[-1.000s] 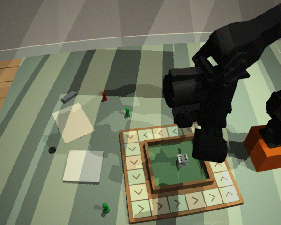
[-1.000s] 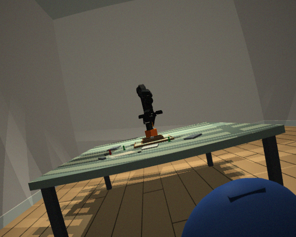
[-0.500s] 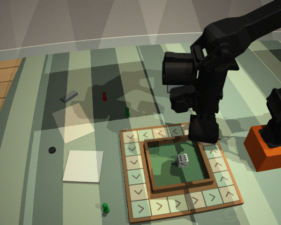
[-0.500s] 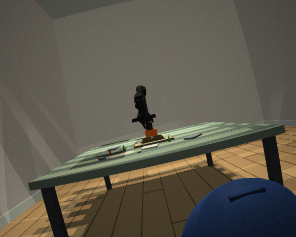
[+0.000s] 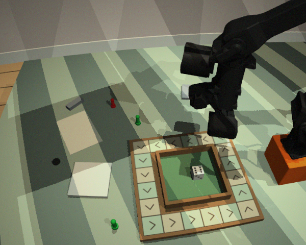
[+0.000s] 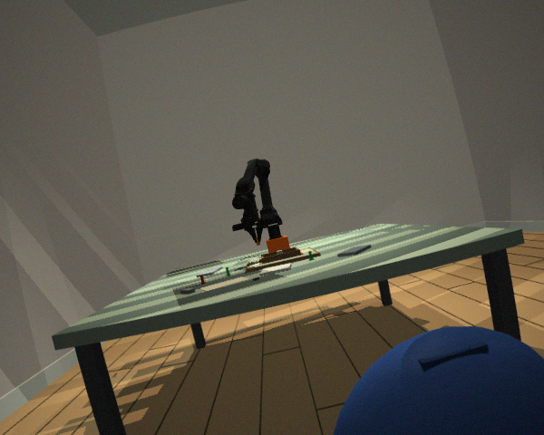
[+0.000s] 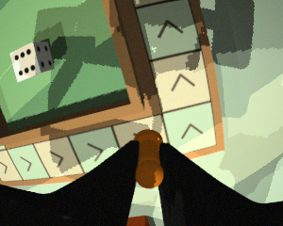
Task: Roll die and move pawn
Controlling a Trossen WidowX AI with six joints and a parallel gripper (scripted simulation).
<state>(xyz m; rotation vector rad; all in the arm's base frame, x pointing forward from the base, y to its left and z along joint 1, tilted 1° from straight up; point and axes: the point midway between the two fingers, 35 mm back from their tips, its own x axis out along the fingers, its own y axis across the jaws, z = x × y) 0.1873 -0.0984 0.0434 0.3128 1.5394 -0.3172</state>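
My gripper [image 7: 148, 150] [image 5: 222, 130] [image 6: 257, 240] is shut on an orange pawn [image 7: 148, 160] and holds it in the air above the far right corner of the board [image 5: 202, 229] [image 7: 183, 86]. The top and exterior views hide the pawn behind the fingers. The board is a ring of arrow squares around a green dice tray [image 5: 198, 199] [image 7: 126, 33]. A white die [image 5: 197, 172] [image 7: 32, 60] rests in the tray, near its middle, with several pips on its top face.
Two green pawns [image 5: 137, 120] [image 5: 114, 224] and a red pawn [image 5: 112, 103] stand on the table left of the board. A grey block [image 5: 74, 102], a beige sheet [image 5: 76, 131], a white tile [image 5: 90, 179] and a black disc [image 5: 55, 161] lie there too. The arm's orange base [image 5: 290, 166] stands right of the board.
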